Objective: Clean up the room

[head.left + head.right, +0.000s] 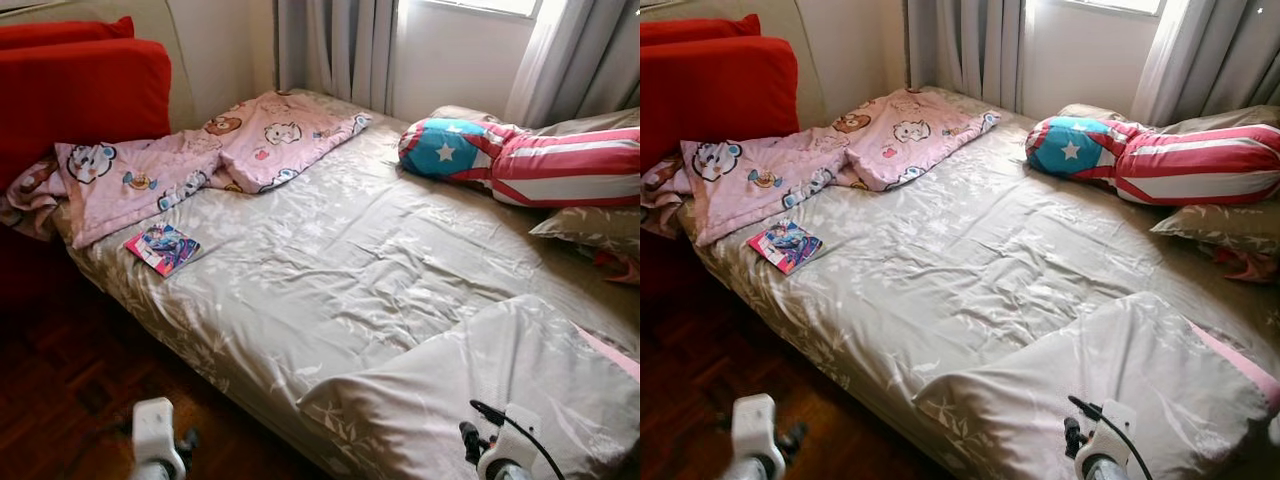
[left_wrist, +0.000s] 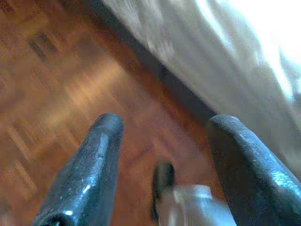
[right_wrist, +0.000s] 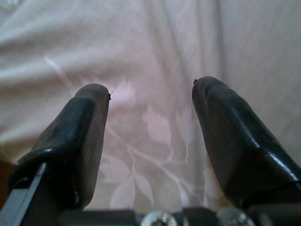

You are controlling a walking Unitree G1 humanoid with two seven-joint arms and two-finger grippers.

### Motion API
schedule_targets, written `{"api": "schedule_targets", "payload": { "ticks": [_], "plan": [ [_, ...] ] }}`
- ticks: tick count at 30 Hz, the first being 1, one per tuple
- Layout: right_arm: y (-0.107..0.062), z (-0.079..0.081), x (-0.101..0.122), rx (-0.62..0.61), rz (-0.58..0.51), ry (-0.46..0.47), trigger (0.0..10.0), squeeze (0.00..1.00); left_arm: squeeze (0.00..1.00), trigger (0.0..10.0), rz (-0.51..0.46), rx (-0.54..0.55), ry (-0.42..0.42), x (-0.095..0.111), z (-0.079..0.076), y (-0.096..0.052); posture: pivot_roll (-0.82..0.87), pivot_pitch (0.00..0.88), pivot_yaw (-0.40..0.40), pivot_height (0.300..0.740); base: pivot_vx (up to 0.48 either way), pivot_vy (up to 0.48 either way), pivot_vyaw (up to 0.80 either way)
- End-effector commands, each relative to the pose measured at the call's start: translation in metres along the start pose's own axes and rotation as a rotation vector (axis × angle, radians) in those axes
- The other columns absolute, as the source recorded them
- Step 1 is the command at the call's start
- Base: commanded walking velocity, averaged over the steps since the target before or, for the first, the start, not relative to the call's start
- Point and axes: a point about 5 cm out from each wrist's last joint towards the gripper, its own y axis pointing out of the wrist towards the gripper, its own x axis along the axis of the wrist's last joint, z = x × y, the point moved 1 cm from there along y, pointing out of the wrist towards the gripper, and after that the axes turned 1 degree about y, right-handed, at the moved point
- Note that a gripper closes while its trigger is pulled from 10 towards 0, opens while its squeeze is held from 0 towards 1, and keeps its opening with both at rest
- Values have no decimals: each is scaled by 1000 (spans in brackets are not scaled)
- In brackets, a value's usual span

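Both grippers low, spread: left gripper (image 2: 162, 127), right gripper (image 3: 150, 92)

Light: daylight from window (image 1: 480, 8), overexposed.
Bed (image 1: 330, 250): evenly lit, sharp.
Floor (image 1: 70, 390): dim, shadowed.
Left wrist view: motion-blurred, glare on bedding.

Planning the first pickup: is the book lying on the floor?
No, the book lies on the bed, just below the pink blanket.
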Motion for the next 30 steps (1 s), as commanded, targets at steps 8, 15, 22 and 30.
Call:
{"api": "schedule_targets", "payload": {
  "ticks": [8,15,22,30],
  "plan": [
    [-11,-9,-37,-16,93,32,10000,0,0,10000,116,-47,87,-31,-15,-8,-4,0,-49,740,0,0,0],
    [-14,-17,-42,-36,108,42,10000,0,0,10000,113,-72,142,-27,-21,-6,-35,0,-28,740,0,0,0],
    [-16,-25,-43,-43,113,39,10000,0,0,10000,144,-102,173,-34,-28,-8,-72,0,-9,740,0,0,-422],
    [-22,-31,-58,-61,151,39,10000,0,0,10000,176,-127,219,-45,-26,-12,-66,0,6,740,0,0,-588]
  ]
}}
